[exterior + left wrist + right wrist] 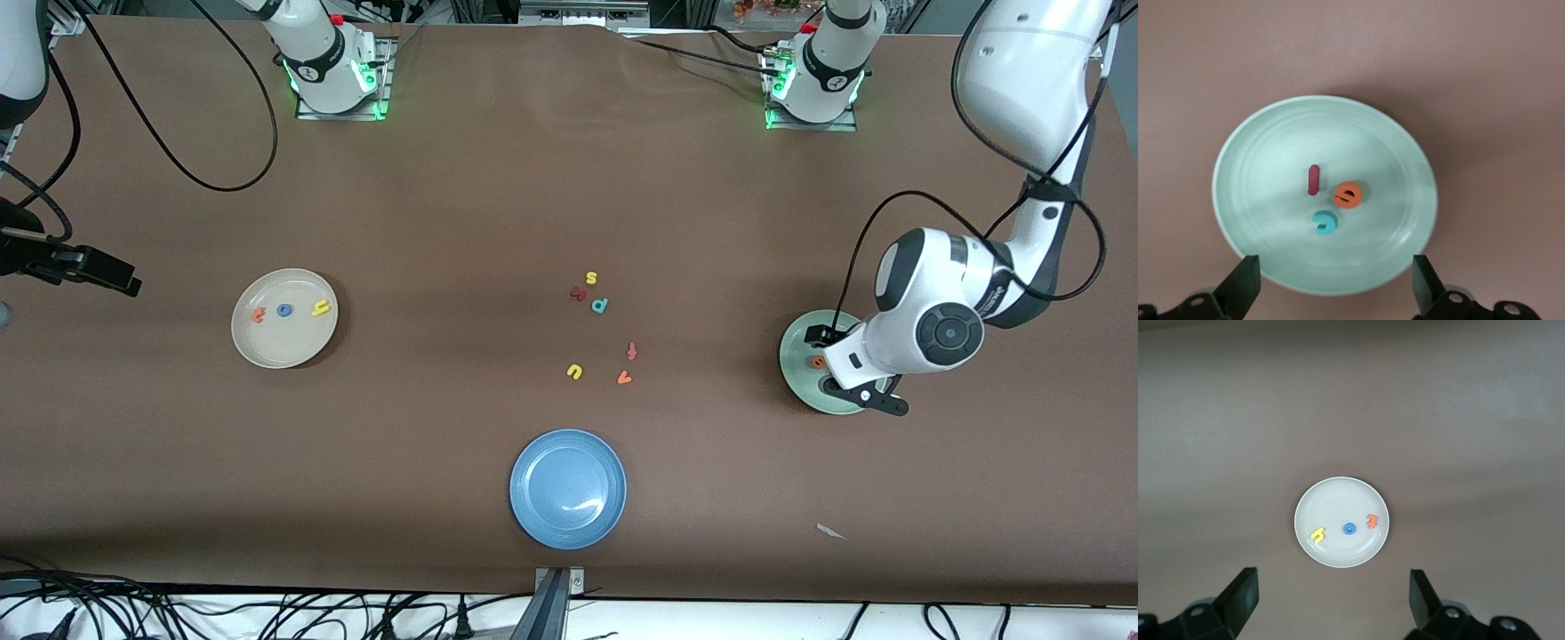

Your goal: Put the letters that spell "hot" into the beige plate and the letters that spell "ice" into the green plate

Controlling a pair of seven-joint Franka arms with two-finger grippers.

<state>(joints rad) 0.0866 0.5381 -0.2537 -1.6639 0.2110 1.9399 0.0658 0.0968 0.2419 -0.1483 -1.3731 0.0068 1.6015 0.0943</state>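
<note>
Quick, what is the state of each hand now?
Left hand: open, holding nothing, over the green plate.
Right hand: open, holding nothing, above the beige plate.

i, c, e point(1347, 195) in green plate point(1271, 127); h, o, t point(1349, 529) in beige plate point(1338, 492), toward right arm's end from green plate.

A blue plate point(568, 488) is seen on the brown worktop point(444, 204) at the 6 o'clock edge. Near the centre, loose letters are scattered: a yellow s point(591, 278), a dark red letter point(578, 293) and a teal p point(599, 305) clustered together, with an orange-red f point(632, 350), a yellow u point(574, 372) and an orange v point(624, 378) lying toward 6 o'clock of them
</note>
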